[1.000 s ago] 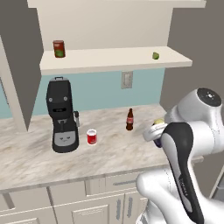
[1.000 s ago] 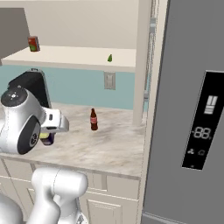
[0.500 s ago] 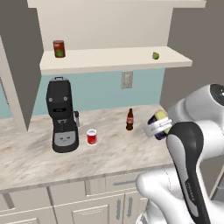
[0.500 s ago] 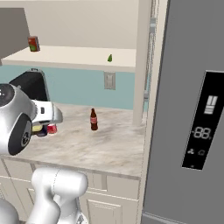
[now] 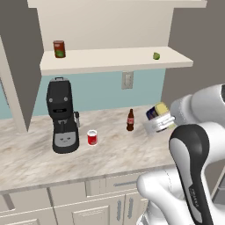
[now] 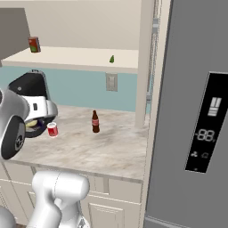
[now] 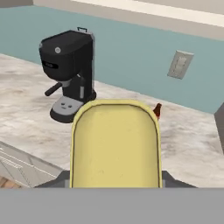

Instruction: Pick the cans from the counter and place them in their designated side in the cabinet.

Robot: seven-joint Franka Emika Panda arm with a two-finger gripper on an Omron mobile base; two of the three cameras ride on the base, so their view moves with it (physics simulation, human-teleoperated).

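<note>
Holding the blue can [image 5: 157, 111] off the counter [image 5: 114, 154], gripper [image 5: 159, 123] fingers pinching its sidewall. I'm treating it as rigid, light, slick, so mid-body grip. I'm seeing the red can [image 5: 92, 137] standing beside the coffee machine [image 5: 62, 115].

Kitchen bg: pale blue backsplash [image 5: 101, 90] w/ white wall outlet [image 5: 127, 80] on it. Grey-brown wall panel [image 5: 193, 39] to the right, tall grey fridge [image 6: 191, 111] w/ dark display panel [image 6: 206, 129] beside that. Black coffee machine [image 5: 62, 116] stands near the backsplash. Pale panelled drawer fronts [image 5: 66, 193] below. Light flat, even, soft shadows.
</note>
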